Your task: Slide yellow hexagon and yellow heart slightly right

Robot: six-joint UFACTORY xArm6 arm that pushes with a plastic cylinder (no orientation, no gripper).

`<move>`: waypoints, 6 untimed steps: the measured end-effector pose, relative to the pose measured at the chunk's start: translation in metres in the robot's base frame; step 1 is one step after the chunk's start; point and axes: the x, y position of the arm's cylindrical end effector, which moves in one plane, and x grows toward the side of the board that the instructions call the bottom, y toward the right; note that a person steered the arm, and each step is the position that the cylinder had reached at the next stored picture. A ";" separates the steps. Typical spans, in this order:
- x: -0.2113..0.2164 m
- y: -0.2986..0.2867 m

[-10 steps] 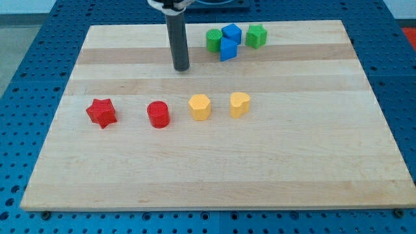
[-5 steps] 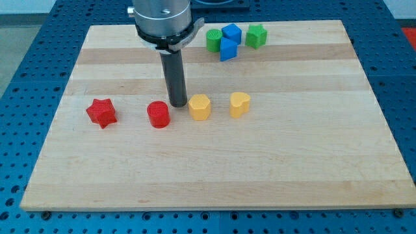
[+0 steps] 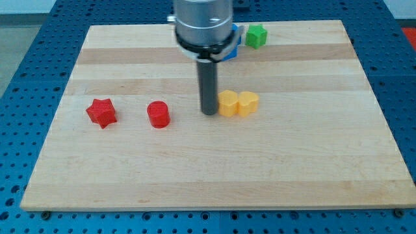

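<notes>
The yellow hexagon (image 3: 228, 104) and the yellow heart (image 3: 247, 103) stand side by side and touching, just right of the board's middle. The hexagon is on the left, the heart on the right. My tip (image 3: 209, 112) rests on the board right against the hexagon's left side. The dark rod rises from it to the arm's grey end at the view's top.
A red cylinder (image 3: 158, 114) and a red star (image 3: 101, 112) stand to the left of my tip in the same row. A green star (image 3: 256, 36) stands near the top edge. A blue block (image 3: 234, 49) beside it is mostly hidden behind the arm.
My tip came down from the board's upper part to the hexagon's left, then moved right. The hexagon slid right into the heart, and both moved a little right.
</notes>
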 end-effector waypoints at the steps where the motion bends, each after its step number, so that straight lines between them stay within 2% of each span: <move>1: -0.001 0.022; 3: -0.001 0.045; 6: -0.007 0.047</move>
